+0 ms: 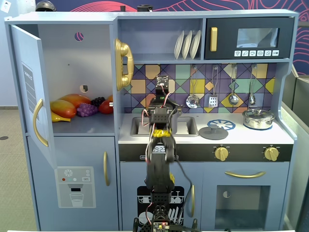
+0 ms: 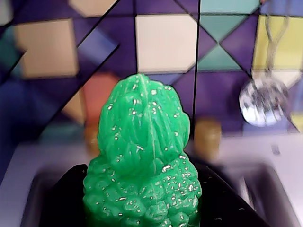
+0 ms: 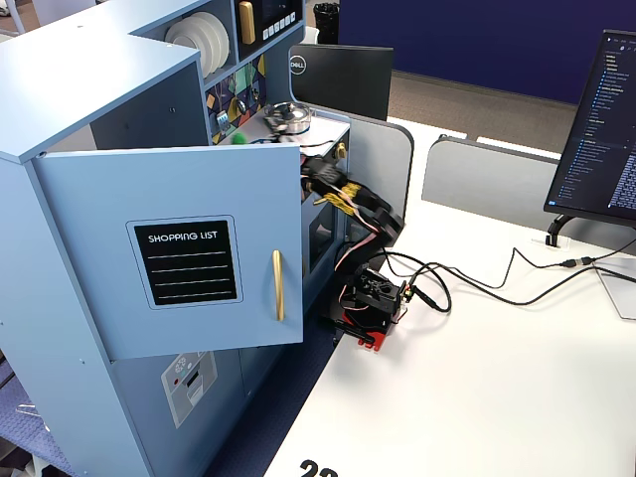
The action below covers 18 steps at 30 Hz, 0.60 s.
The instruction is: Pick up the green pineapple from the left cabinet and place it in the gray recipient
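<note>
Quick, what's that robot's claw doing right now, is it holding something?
Tool: closed on the green pineapple, held up in front of the tiled wall above the sink.

Bright, even light; wrist view's background blurred.

In a fixed view, the left cabinet (image 1: pixel 72 58) stands open at the left, fruit on its shelf. Right of it lies the sink (image 1: pixel 164 125), the arm in front of it. Farther right sit a flat lid (image 1: pixel 213 132) and a lidded pot (image 1: pixel 258 118).
</note>
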### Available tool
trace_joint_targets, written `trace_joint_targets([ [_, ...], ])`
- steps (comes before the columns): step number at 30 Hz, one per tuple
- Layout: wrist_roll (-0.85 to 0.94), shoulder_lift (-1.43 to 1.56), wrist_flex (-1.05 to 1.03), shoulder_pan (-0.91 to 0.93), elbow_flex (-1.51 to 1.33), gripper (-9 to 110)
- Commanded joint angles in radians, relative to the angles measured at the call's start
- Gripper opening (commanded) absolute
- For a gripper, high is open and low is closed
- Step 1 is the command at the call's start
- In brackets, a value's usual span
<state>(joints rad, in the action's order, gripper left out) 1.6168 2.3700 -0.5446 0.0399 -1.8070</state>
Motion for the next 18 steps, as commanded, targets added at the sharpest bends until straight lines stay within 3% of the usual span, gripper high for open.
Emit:
trace_joint_targets([
  [1, 0.005, 0.267, -0.118, -0.017, -0.071, 19],
  [11, 0.048, -0.098, 0.170, -0.015, 0.049, 19],
  [18, 0.031, -0.229, 0.164, 0.063, 0.123, 42],
])
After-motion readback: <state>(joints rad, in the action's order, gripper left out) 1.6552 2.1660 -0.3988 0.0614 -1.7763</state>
